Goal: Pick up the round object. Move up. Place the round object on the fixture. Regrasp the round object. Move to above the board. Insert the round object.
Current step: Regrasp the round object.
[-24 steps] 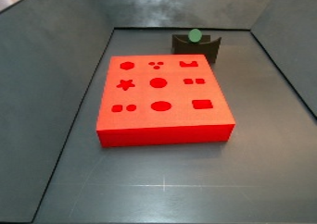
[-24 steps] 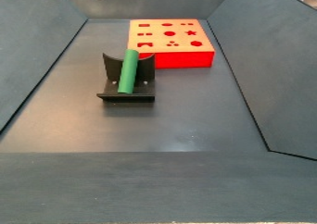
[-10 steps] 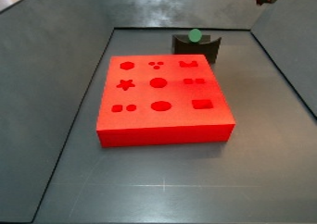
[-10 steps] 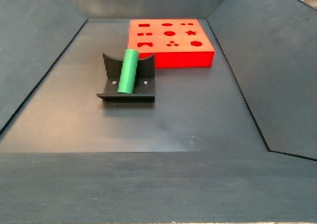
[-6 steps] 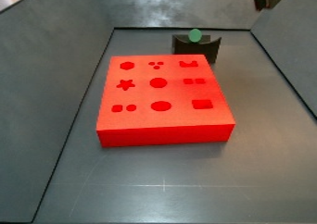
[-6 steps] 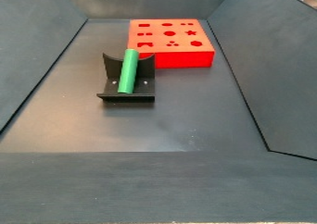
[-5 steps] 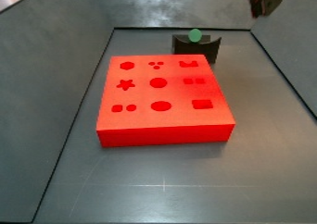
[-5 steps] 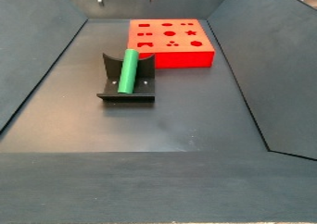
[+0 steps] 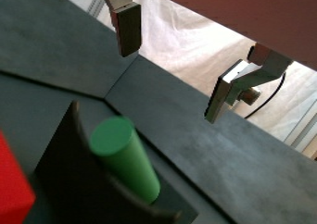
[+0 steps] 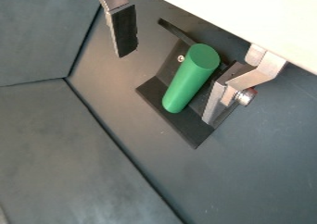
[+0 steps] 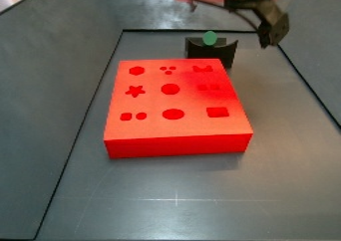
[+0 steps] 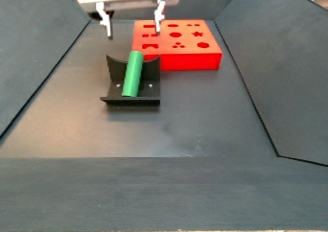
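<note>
The round object (image 12: 130,74) is sitting in the fixture (image 12: 129,98), leaning on its notch. The gripper (image 12: 129,24) hovers right above it, fingers (image 10: 122,29) spread wide, holding nothing.

The round object (image 12: 129,74) lies on the fixture (image 12: 132,94) (board (image 12: 179,43) behind), tool (image 12: 129,20) spread above.

Dark grey floor (image 12: 193,121), matte, faint pale scuffs (image 11: 173,198). Sloped grey walls (image 12: 45,78) rise at 9 and 3 o'clock. Pale wrinkled backdrop (image 9: 186,43) beyond the wall edge in a wrist view.
</note>
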Controlling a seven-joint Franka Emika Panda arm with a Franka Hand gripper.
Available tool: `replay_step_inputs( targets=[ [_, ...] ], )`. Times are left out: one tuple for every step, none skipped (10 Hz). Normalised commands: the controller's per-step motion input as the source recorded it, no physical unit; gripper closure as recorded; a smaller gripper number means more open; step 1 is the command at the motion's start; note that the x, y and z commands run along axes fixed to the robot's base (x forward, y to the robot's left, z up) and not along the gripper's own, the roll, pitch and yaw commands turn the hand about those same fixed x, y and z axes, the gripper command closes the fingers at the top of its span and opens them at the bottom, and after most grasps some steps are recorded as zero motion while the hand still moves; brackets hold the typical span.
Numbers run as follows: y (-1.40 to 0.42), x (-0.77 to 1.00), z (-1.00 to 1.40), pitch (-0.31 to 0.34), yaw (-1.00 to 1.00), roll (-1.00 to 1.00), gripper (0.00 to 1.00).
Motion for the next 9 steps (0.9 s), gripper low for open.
replay_step_inputs(
  targets=[
    [0.03, 0.11, -1.0, -0.065, 0.04, 0.07, 0.0],
    [0.02, 0.12, -1.0, -0.062, 0.02, 0.07, 0.0],
    [0.02, 0.12, -1.0, -0.056, 0.01, 0.07, 0.0],
    [0.01, 0.11, -0.86, -0.047, 0.01, 0.06, 0.0],
    [0.01, 0.1, -0.73, -0.04, 0.0, 0.06, 0.0],
    [0.0, 0.09, -0.59, -0.03, 0.0, 0.06, 0.0],
    [0.0, 0.08, -0.42, -0.017, 0.0, 0.06, 0.0],
    [0.0, 0.08, -0.25, -0.011, 0.01, 0.06, 0.0],
    [-0.01, 0.04, -0.2, 0.005, 0.01, 0.06, 0.0]
  ],
)
